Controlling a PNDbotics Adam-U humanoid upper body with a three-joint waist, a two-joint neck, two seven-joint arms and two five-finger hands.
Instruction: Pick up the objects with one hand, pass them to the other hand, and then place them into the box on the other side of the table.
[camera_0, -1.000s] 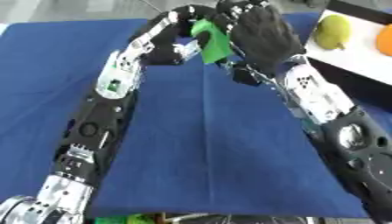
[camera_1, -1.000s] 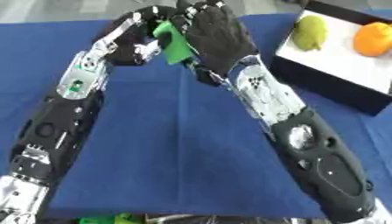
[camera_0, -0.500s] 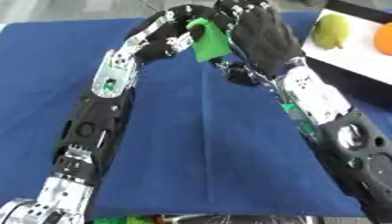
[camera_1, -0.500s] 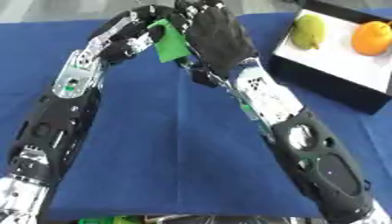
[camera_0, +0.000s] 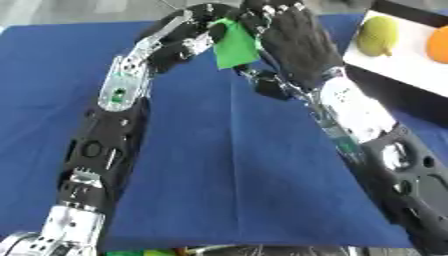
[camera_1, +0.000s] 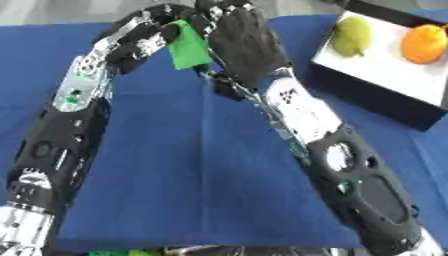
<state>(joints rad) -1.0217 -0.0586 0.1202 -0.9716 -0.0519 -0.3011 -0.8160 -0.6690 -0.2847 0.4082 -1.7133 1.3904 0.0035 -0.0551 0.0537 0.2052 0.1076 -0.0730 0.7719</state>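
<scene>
— Blue cloth (camera_0: 227, 165) covers the whole table; does anything lie on its near part?
— Only the two black arms cross it, rising from the lower corners and meeting at the far middle. A strip of something green and yellow shows at the very bottom edge, too little of it to name.
— And the box?
— A black box (camera_1: 367, 102) with a white floor sits at the far right. It holds a greenish-yellow fruit (camera_1: 353, 36), maybe a pear or a lemon, and an orange (camera_1: 423, 44) just right of it, the two apart.
— What has changed over the last second?
— Little. Both hands have stayed together at the far middle, and the green object has shifted slightly between them.
— Where is that object now?
— The green object (camera_0: 234, 45), flat-looking and bright, is up off the cloth between the hands. The left hand (camera_0: 194, 31) has its fingers curled round the object's left edge. The right hand (camera_0: 293, 40) shows its back, fingers reaching up along the object's right side; whether they clasp it cannot be told.
</scene>
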